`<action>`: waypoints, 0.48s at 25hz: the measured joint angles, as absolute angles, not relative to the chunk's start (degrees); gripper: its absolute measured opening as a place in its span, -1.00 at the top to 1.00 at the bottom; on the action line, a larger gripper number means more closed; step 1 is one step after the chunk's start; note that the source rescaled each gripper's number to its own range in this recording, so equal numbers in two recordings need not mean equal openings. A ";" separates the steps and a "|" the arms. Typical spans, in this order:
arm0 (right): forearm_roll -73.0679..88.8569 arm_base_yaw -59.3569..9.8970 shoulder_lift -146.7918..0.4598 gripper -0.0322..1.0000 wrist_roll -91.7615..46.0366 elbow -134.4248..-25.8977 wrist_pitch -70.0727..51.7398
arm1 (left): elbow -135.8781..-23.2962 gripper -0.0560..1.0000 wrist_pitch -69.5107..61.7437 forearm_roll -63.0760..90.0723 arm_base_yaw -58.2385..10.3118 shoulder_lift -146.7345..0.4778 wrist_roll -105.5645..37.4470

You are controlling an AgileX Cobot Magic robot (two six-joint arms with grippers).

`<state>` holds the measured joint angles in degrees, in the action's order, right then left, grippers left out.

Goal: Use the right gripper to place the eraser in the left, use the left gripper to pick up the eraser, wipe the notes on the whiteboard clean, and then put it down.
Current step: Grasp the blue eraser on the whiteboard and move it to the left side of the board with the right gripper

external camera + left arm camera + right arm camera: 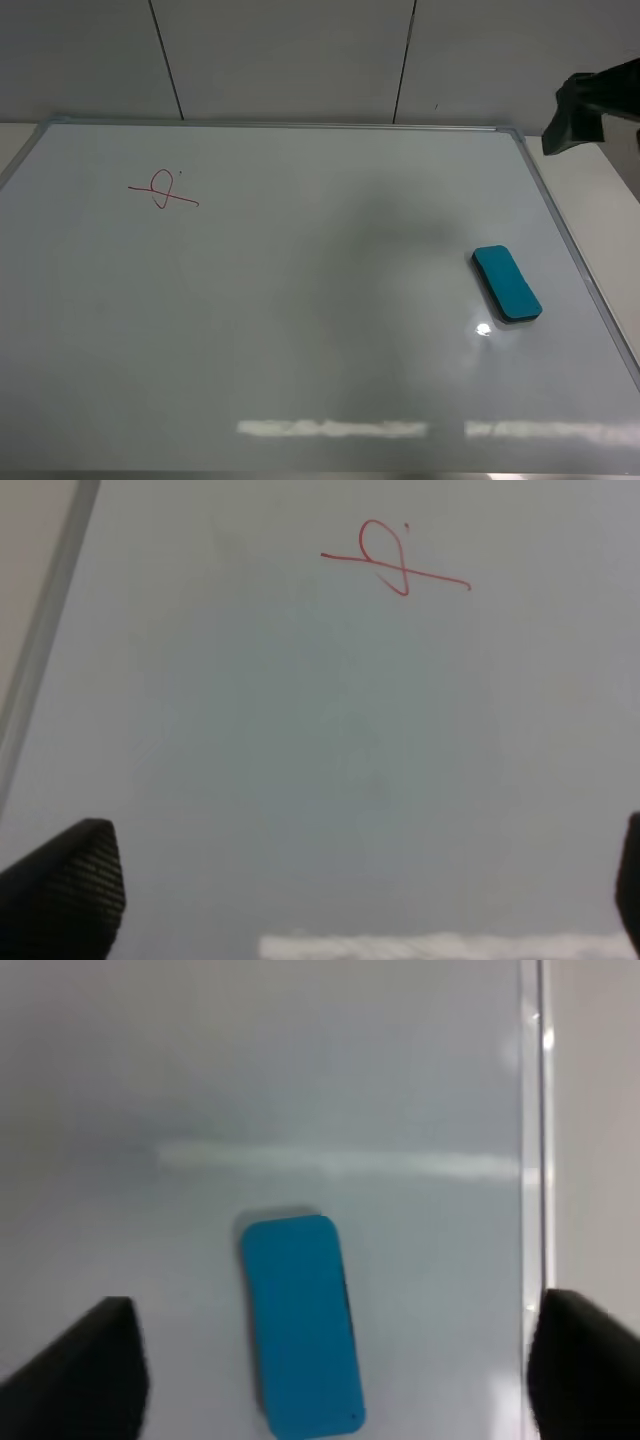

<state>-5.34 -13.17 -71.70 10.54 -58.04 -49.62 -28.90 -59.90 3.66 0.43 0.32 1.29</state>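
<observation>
Our right gripper [338,1375] stands with its jaws spread wide and nothing in them, the eraser [300,1325] lying untouched in view between them. Our left gripper [350,895] is likewise wide open and empty over the whiteboard [300,330], facing the notes [390,560]. The eraser rests flat near the board's right edge, well apart from the red scribble at far left, so we judge nothing done yet: pick-up, transfer, wiping and setting down are all ahead.
</observation>
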 joint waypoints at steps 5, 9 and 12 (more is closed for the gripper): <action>-5.34 -15.51 -78.06 0.66 18.77 -59.06 -52.66 | -28.90 -1.00 -59.90 3.66 0.43 0.32 1.29; -5.59 -15.66 -83.27 0.91 21.76 -59.06 -55.69 | -28.90 -1.00 -59.90 3.66 0.43 0.32 1.29; -6.60 -15.66 -85.66 0.93 22.12 -59.10 -55.74 | -28.90 -1.00 -59.90 3.66 0.43 0.32 1.29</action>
<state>-6.60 -15.66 -85.66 22.12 -59.10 -55.74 -28.90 -59.90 3.66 0.43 0.32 1.29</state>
